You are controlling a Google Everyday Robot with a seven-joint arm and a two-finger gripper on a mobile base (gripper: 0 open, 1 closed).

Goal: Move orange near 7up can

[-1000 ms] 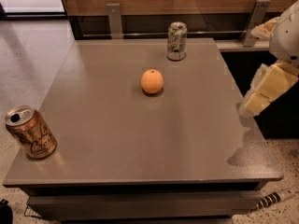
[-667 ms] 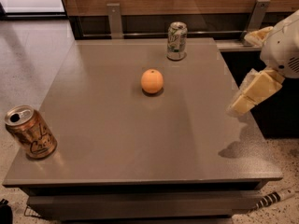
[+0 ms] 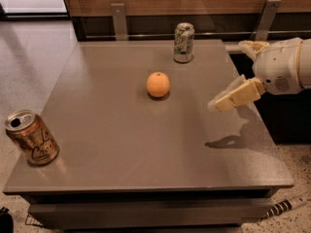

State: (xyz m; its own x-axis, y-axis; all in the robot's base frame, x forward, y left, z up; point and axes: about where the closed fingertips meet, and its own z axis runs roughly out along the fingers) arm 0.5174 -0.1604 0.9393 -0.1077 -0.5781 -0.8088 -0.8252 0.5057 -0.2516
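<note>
The orange [image 3: 158, 84] sits on the grey table [image 3: 121, 144], a little behind its middle. The 7up can [image 3: 183, 42], silver-white with green markings, stands upright near the table's back edge, behind and slightly right of the orange. My gripper [image 3: 218, 102] reaches in from the right, above the table's right side, roughly level with the orange and well to its right. It holds nothing.
A copper-gold can [image 3: 32, 138] with dark script stands near the table's front left corner. A wooden wall panel with metal posts [image 3: 118, 21] runs behind the table. A striped object [image 3: 284, 207] lies on the floor at front right.
My gripper has moved left, from beyond the table's right edge to above its right side, closer to the orange. The orange and both cans have not moved.
</note>
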